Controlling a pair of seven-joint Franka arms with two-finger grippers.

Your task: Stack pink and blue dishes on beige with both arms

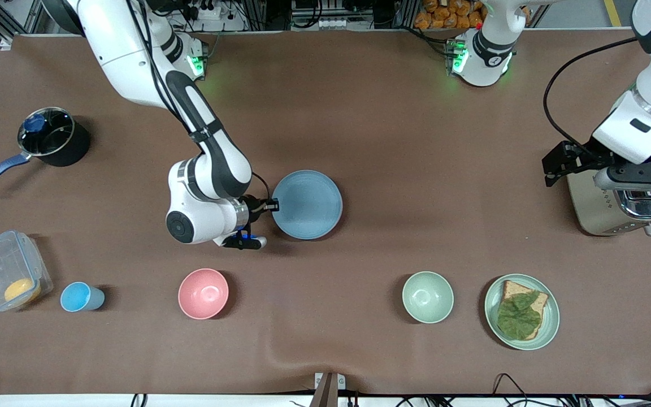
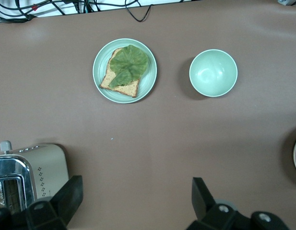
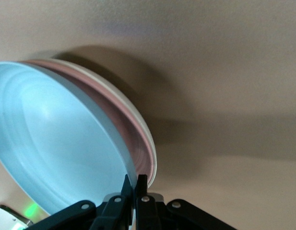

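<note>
A flat round light blue matte plate lies on top of a stack at the middle of the brown tabletop. In the right wrist view, a pale pink plate shows directly under the blue plate's raised edge, with the rim of a cream-beige plate under that. From the front camera only the blue plate shows.

The right end effector is clenched on the blue plate's rim at the side toward the right arm's end of the tabletop, its fingers pinched together over the thin edge, the edge tilted up off the pink plate there.

The left end effector hangs released, jaws wide apart, above the tabletop beside a beige-and-chrome toaster at the left arm's end; that arm is moving.

Nearer the front camera sit a deep pink bowl, a pale green bowl and a pale green plate with toast and lettuce. Toward the right arm's end stand a small blue cup, a clear plastic container with something yellow inside and a black saucepan with a blue handle.
</note>
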